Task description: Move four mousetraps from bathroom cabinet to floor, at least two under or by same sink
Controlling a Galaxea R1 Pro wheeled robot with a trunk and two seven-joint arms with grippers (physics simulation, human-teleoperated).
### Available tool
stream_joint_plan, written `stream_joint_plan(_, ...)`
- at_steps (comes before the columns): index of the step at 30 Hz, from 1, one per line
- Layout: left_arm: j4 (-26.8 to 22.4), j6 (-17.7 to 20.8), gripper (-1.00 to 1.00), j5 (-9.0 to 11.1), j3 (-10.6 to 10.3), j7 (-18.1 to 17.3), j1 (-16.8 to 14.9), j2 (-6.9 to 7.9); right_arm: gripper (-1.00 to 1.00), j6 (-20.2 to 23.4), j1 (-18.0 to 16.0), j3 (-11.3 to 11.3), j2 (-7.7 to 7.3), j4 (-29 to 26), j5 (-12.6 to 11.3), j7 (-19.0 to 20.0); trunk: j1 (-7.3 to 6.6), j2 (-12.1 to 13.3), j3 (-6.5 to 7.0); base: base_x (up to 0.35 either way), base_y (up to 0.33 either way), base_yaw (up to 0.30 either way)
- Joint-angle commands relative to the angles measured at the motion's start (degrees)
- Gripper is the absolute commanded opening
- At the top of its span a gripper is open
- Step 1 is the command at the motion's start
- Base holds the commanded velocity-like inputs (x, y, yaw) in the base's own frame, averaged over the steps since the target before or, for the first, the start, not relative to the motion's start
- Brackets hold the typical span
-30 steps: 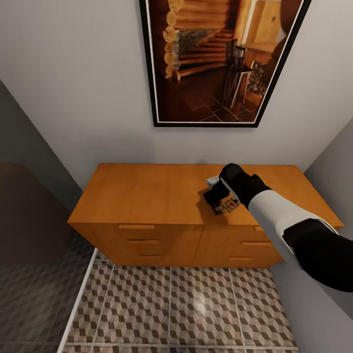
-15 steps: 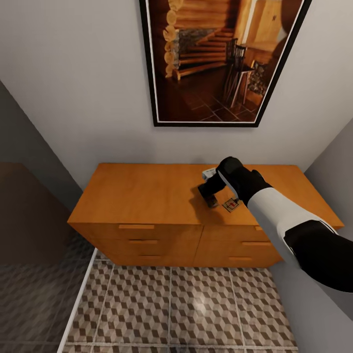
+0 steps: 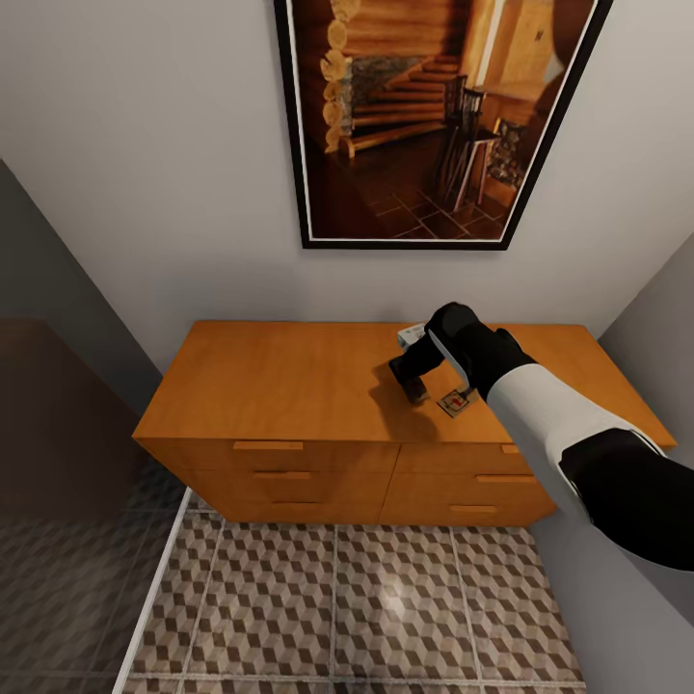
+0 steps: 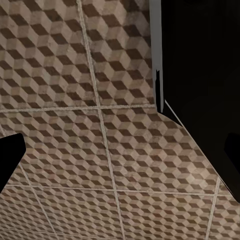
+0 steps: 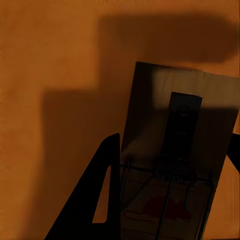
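On the flat top of the wide orange-brown wooden cabinet (image 3: 289, 386), near its front edge about the middle of its length, the black right gripper (image 3: 414, 387) stands with its fingers set narrowly either side of a small brown wooden mousetrap (image 5: 175, 170). A second mousetrap (image 3: 454, 401) lies just beside it. The left gripper's (image 4: 120, 155) fingertips spread wide over the cube-patterned tile floor (image 4: 75, 75).

Cabinet (image 3: 289, 386): flat orange-brown top, drawers with slot handles below, standing on the cube-patterned bathroom floor (image 3: 366, 607) against the wall. One mousetrap (image 3: 453, 402) lay flat on the top toward its right half. Another mousetrap (image 5: 175, 170) sat close under the wrist camera.
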Motion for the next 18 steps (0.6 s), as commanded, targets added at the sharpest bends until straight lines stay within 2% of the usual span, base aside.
stream_joint_plan(1, 0.2, -0.3, 1.00, 0.4, -0.5, 0.0, -0.1, -0.04, -1.00, 0.2, -0.2, 0.2, -0.03, 0.0, 0.1, 0.2, 0.03, -0.1, -0.09, -0.015, 0.000, 0.000)
stream_joint_plan(6, 0.2, -0.3, 1.00, 0.4, -0.5, 0.0, -0.1, -0.04, -1.00, 0.2, -0.4, 0.2, -0.03, 0.0, 0.1, 0.2, 0.03, -0.1, -0.09, -0.141, 0.000, 0.000)
stream_joint_plan(18, 0.2, -0.3, 1.00, 0.4, -0.5, 0.0, 0.0, -0.04, -1.00, 0.2, -0.6, 0.2, -0.03, 0.0, 0.1, 0.3, 0.03, -0.1, -0.09, -0.312, 0.000, 0.000)
